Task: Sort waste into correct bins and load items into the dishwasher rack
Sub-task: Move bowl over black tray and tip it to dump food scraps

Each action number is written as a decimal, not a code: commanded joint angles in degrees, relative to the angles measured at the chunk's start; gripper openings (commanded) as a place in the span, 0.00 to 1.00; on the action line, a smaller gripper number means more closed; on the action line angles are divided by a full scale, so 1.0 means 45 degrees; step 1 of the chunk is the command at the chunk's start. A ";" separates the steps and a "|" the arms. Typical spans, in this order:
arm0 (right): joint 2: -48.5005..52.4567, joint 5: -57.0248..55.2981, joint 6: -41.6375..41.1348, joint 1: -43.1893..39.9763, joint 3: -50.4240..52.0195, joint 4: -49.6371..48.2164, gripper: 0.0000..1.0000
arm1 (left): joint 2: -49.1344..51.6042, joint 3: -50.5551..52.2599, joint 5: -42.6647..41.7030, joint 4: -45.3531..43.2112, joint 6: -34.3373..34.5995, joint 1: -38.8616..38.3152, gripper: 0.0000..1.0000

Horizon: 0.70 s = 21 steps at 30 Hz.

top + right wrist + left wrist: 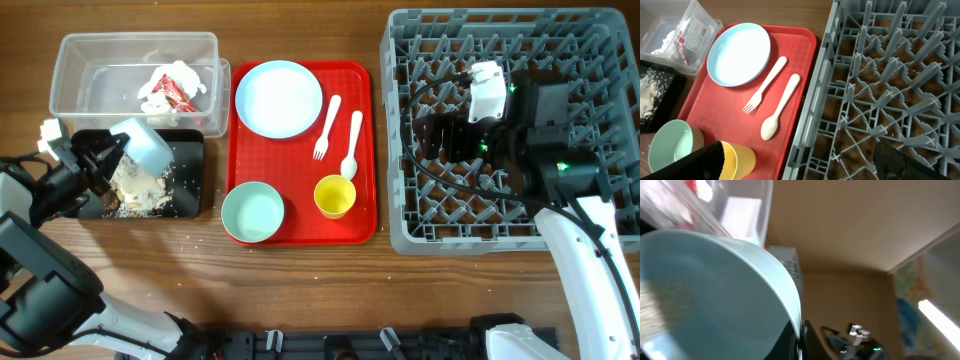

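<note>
My left gripper (108, 158) is shut on the rim of the pale blue-white bowl (146, 145) and holds it tilted over the black tray (188, 150), where brownish and white food scraps (136, 188) lie. In the left wrist view the bowl (715, 295) fills the lower left of the frame, with the jaws (801, 341) pinching its rim. The clear tub (80, 70) holds the red-and-white wrapper with tissue (172, 88). My right gripper (435, 135) is open and empty above the grey rack (600, 60); its fingers (800, 165) hang inside the rack's left edge (815, 115).
The red tray (300, 150) carries the pale blue plate (279, 98), white fork (327, 128), white spoon (352, 148), mint green bowl (252, 212) and yellow cup (335, 196). Rice-like crumbs are scattered on the wood by the black tray.
</note>
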<state>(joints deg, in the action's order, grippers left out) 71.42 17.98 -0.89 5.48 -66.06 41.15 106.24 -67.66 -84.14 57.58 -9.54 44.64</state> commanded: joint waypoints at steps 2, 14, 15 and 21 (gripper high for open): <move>0.0131 -0.0068 -0.0165 0.0053 -0.0296 0.0015 0.96 | 0.0097 0.0049 -0.0816 -0.0238 0.0563 0.0063 0.04; 0.0131 -0.0068 -0.0180 0.0053 -0.0291 0.0126 0.96 | 0.0092 0.0049 -0.0529 -0.0685 0.2229 0.0083 0.04; 0.0131 -0.0068 -0.0175 0.0053 -0.0291 0.0131 0.96 | 0.0092 0.0049 -0.0510 -0.0918 0.2229 0.0121 0.04; 0.0131 -0.0010 -0.0282 0.0053 -0.0291 0.0165 0.96 | 0.0083 0.0049 -0.0860 -0.0204 0.2021 0.0359 0.04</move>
<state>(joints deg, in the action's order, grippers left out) 71.42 17.98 -1.19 5.48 -66.06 41.67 106.26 -67.64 -84.47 55.46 0.16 45.52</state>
